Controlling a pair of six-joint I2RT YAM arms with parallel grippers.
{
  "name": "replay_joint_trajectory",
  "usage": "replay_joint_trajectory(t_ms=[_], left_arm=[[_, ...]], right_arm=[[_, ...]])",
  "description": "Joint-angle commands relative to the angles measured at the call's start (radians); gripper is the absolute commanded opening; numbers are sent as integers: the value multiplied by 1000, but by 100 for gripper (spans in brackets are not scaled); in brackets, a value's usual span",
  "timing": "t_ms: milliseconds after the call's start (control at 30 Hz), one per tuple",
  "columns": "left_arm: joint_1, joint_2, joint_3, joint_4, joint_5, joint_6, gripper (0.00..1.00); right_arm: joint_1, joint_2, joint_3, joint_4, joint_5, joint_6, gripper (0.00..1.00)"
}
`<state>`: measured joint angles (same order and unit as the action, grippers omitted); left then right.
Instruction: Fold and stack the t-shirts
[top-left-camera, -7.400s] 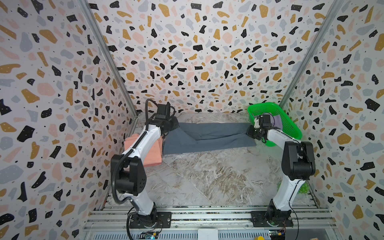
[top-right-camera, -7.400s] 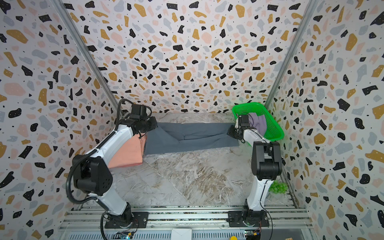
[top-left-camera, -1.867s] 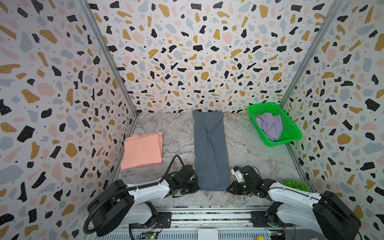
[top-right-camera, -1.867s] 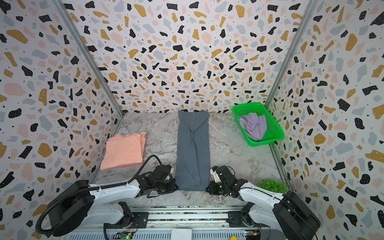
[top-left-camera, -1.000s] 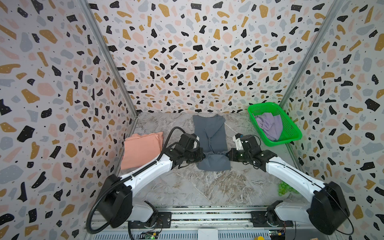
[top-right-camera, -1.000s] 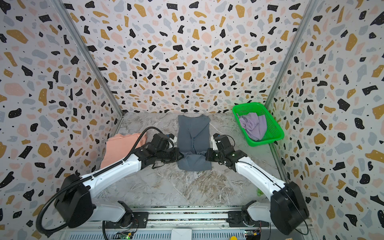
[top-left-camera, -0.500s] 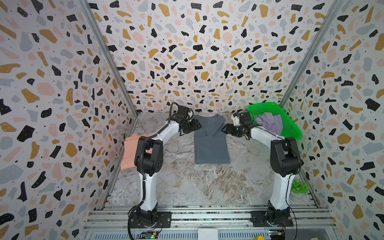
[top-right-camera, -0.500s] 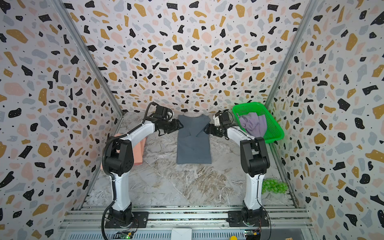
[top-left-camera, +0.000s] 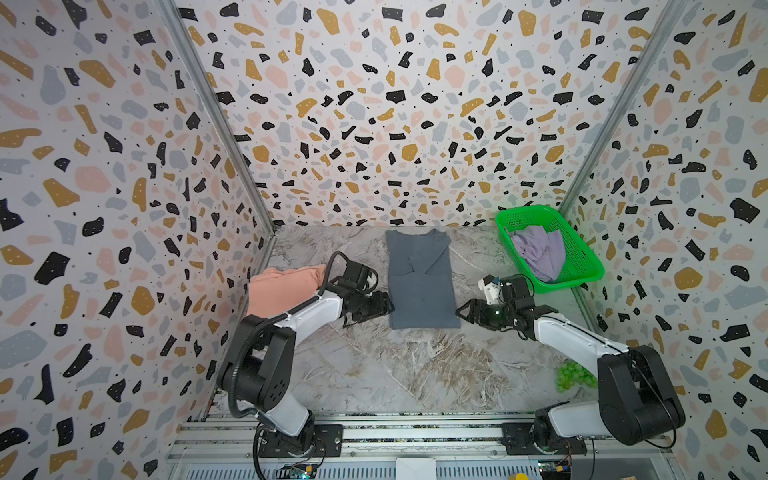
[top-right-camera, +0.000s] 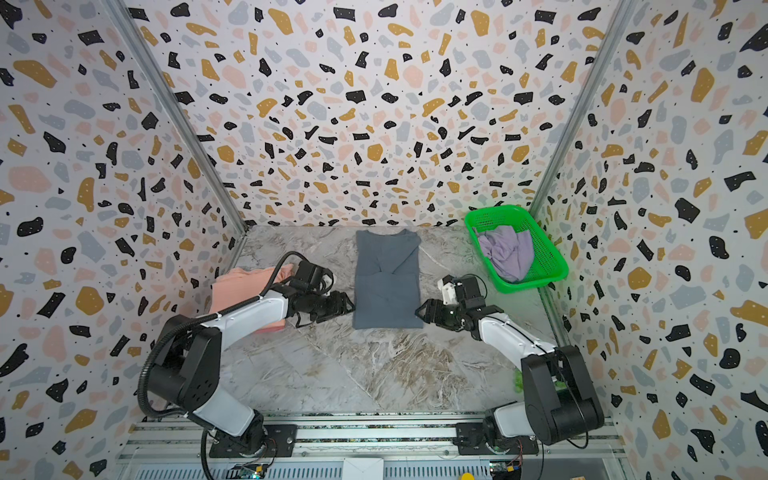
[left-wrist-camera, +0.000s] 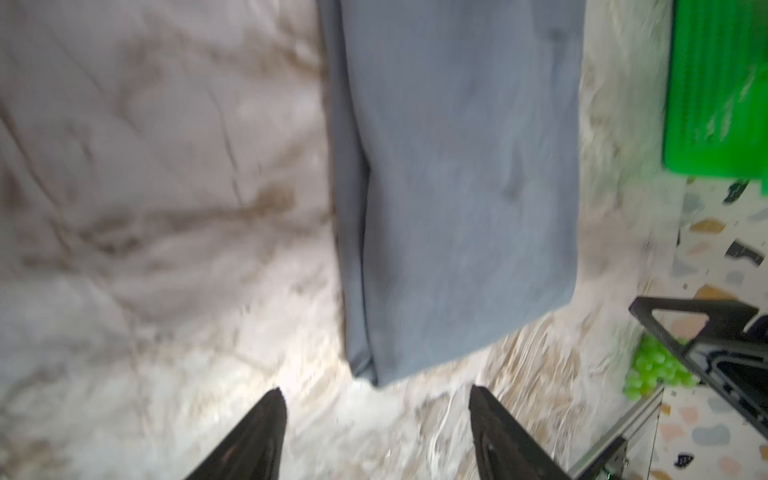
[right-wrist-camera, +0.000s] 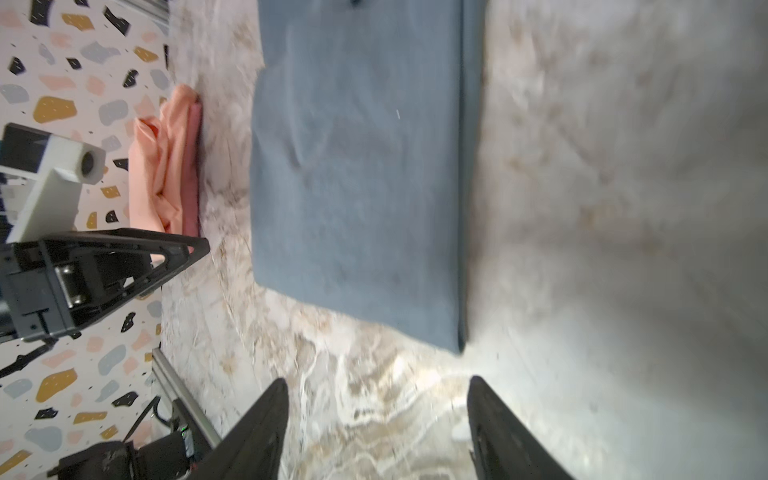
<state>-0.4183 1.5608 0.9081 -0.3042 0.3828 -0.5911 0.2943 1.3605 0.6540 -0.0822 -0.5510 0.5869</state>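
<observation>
The slate-grey t-shirt (top-left-camera: 422, 278) (top-right-camera: 386, 282) lies flat on the table, folded in half into a long rectangle. My left gripper (top-left-camera: 384, 305) (left-wrist-camera: 376, 397) is open beside its near left corner, not touching it. My right gripper (top-left-camera: 463, 311) (right-wrist-camera: 376, 386) is open beside its near right corner, also apart from the cloth (right-wrist-camera: 357, 166). The salmon-pink t-shirt (top-left-camera: 282, 286) (right-wrist-camera: 166, 162) lies folded by the left wall, partly behind the left arm. The lilac t-shirt (top-left-camera: 540, 251) sits crumpled in the green basket (top-left-camera: 582, 266).
The marble tabletop (top-left-camera: 415, 365) is walled on three sides by speckled panels. A bunch of green grapes (top-left-camera: 573, 376) (left-wrist-camera: 652, 370) lies near the right arm's base. A metal rail (top-left-camera: 415, 432) runs along the front edge.
Both grippers carried the shirt's near end back over its far half, let go and opened. They have since drawn back toward me to the folded shirt's near corners.
</observation>
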Motion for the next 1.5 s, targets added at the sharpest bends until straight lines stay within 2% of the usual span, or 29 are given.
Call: replay_joint_trajectory(t_ms=[0,67,200,400,533,633,700,867,900,967,1067,1200,1333,1467], left_arm=[[-42,-71,-111,121,15,-88,69],[-51,-86,-173,176,7,-132,68],[-51,-71,-201,232,-29,-150,67],[-53,44,-189,367,22,-204,62],[-59,88,-160,387,36,-214,50],[-59,133,-137,384,18,-200,37],[-60,162,-126,402,25,-198,30],[-59,179,-114,436,41,-215,3],[-60,171,-114,432,40,-212,0],[-60,145,-116,397,31,-194,0],[-72,76,-148,315,24,-158,0],[-134,-88,-242,191,14,-147,0],[-246,-306,-366,151,-8,-261,0],[-316,-516,-423,75,-33,-392,0]], right_arm=[[8,-29,-67,74,-52,63,62],[12,-15,-108,123,-64,79,59],[17,53,-139,225,-80,107,57],[20,173,-98,268,-50,132,46],[43,247,-59,297,-37,142,44],[59,311,-13,304,-31,150,32],[66,342,11,312,-12,152,30],[71,376,51,287,33,146,6],[73,369,52,279,38,138,5],[78,343,49,252,45,121,1],[105,260,30,185,65,82,0],[162,65,-43,35,83,46,0],[250,-181,-153,-103,104,82,0],[362,-406,-166,-276,173,147,0]])
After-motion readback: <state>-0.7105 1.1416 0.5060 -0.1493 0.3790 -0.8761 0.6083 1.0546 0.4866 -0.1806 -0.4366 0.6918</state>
